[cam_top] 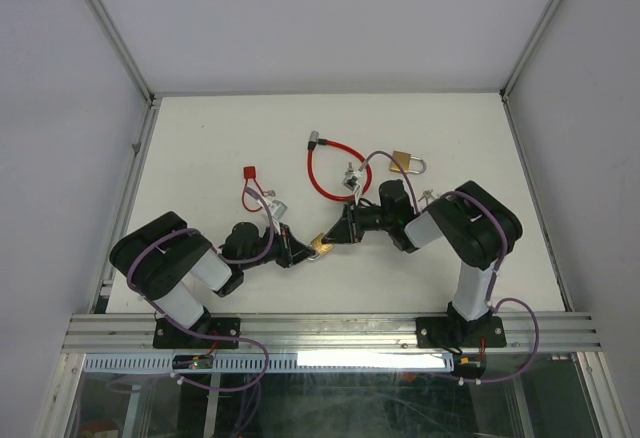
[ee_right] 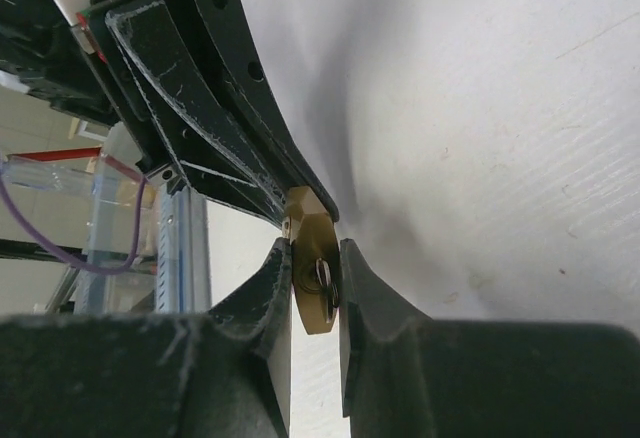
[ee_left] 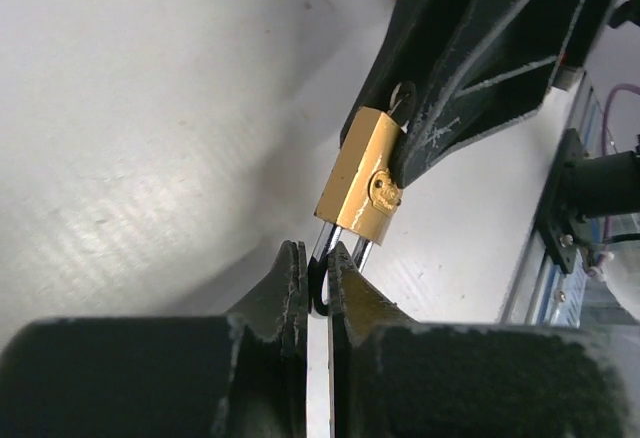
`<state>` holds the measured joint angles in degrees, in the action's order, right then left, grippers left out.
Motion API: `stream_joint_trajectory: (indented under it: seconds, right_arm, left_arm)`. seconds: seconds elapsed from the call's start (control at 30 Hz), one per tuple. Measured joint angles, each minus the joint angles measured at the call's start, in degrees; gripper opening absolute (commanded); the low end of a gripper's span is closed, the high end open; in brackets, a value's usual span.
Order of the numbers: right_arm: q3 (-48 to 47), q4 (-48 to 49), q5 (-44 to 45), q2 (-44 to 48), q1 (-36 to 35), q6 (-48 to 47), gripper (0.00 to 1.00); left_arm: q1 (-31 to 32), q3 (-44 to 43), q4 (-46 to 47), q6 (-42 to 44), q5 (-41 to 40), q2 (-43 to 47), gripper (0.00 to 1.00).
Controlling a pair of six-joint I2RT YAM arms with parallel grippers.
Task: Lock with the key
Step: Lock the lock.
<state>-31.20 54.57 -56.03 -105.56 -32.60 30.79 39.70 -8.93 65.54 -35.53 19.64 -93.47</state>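
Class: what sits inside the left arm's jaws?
The silver shackle of the brass padlock, pinched by the shut left gripper. The shackle's bend is hidden between the jaws; the right gripper covers the padlock's far end.

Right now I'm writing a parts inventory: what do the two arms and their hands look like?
The left arm and right arm are black with white link sections and looping purple cables. The left hand and right hand have black, tapered, curved fingers, scuffed with pale scratches.
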Motion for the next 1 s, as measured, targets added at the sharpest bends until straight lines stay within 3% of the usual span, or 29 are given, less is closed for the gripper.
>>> stream_joint_trajectory:
  seconds: [0.23,0.47,0.6,0.87,1.0]
  right_arm:
    - [-1.36,-0.04,5.53,-2.51,-3.43,0.81,0.0]
    - [-1.36,4.92,4.37,-5.35,-1.9,5.51,0.0]
    - [-2.08,2.58,-1.6,-2.8,2.58,5.64,0.0]
    - [-3.89,-1.05,-10.69,8.55,4.9,3.41,0.0]
    - [-3.1,-2.25,-11.96,9.31,5.86,3.39,0.0]
  left_arm:
    - [-2.99,0.02,-5.77,0.72,0.85,1.64,0.0]
    - [-3.43,-0.33,-6.01,0.07,0.92,1.62,0.0]
    - [-3.37,-1.7,-2.67,-1.36,1.9,2.97,0.22]
    - [-3.3,-1.25,6.62,-2.73,4.61,16.48,0.69]
    - [-3.23,0.15,8.28,-2.4,6.1,22.53,0.8]
